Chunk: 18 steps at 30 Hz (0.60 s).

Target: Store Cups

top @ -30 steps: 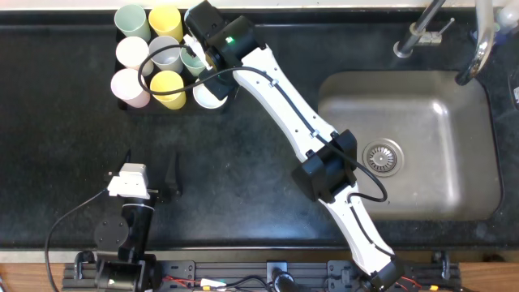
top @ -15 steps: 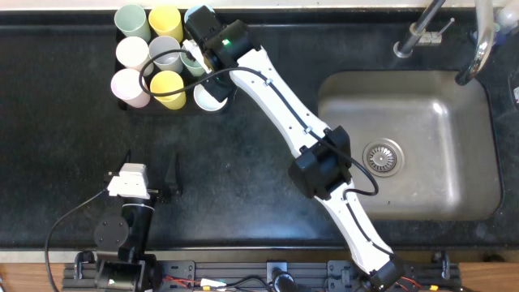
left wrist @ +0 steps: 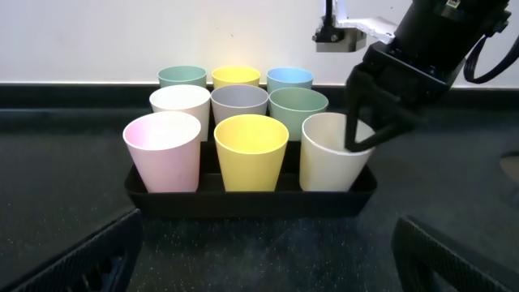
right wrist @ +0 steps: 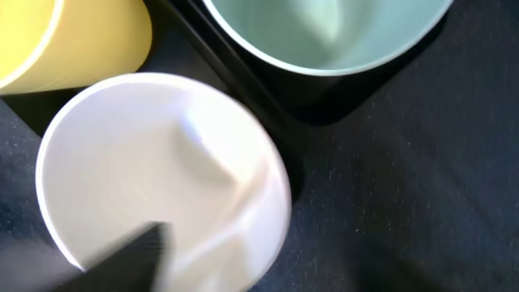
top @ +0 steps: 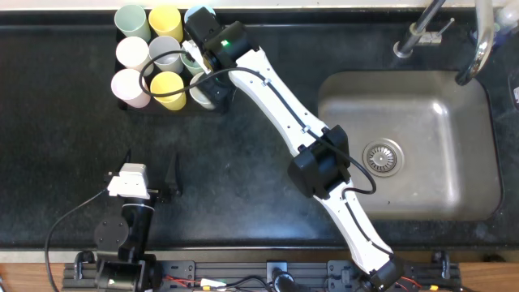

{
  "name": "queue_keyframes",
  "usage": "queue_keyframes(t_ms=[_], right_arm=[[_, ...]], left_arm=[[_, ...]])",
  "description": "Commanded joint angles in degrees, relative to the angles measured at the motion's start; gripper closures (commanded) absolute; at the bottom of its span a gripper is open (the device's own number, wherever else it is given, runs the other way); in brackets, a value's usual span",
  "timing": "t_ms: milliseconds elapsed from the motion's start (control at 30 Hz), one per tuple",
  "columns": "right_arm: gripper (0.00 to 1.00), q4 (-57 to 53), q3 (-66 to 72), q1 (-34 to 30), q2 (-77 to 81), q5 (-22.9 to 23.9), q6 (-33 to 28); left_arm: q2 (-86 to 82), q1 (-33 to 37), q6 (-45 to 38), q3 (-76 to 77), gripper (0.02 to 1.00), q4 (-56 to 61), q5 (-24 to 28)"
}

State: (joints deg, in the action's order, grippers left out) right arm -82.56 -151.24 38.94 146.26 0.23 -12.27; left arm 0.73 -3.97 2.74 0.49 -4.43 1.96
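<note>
A black tray [left wrist: 243, 203] holds several cups in three rows, seen from above at the counter's back left [top: 185, 109]. The white cup [left wrist: 328, 166] stands upright in the front right slot, next to a yellow cup [left wrist: 250, 150]. My right gripper [left wrist: 373, 142] reaches across from the right and straddles this cup's rim, open, with one finger [right wrist: 122, 259] inside the white cup [right wrist: 162, 178] and the other outside. From above, the right gripper [top: 204, 81] covers part of the white cup [top: 203, 93]. My left gripper [top: 152, 172] rests low on the counter, open and empty.
A steel sink [top: 405, 146] with a faucet [top: 418, 32] takes up the right side. The right arm [top: 284, 113] crosses the counter diagonally. A green cup [right wrist: 324, 32] stands right behind the white one. Dark counter [top: 73, 146] lies between the tray and the left gripper.
The right gripper has shifted slightly left and toward the front over the tray, and the white cup has settled a little further in under it. The left arm has not moved.
</note>
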Motion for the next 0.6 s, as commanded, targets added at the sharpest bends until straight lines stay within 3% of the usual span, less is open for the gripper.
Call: queue_keyframes(t_ms=[33,233,600], right_arm=[[0.005,0.1,-1.8,0.4,-0.1,0.5,-0.1],[0.005,-1.3,-3.0,0.4,-1.2,3.8,0.5],[0.003,-1.8,-5.4,-4.6,-14.3,3.8,5.9]], left_arm=[[-0.6,0.6,-1.2,0.0,0.02,-0.2,0.5],[-0.6,0.6,-1.2,0.0,0.02,-0.2,0.5],[-0.6,0.6,-1.2,0.0,0.02,-0.2,0.5]])
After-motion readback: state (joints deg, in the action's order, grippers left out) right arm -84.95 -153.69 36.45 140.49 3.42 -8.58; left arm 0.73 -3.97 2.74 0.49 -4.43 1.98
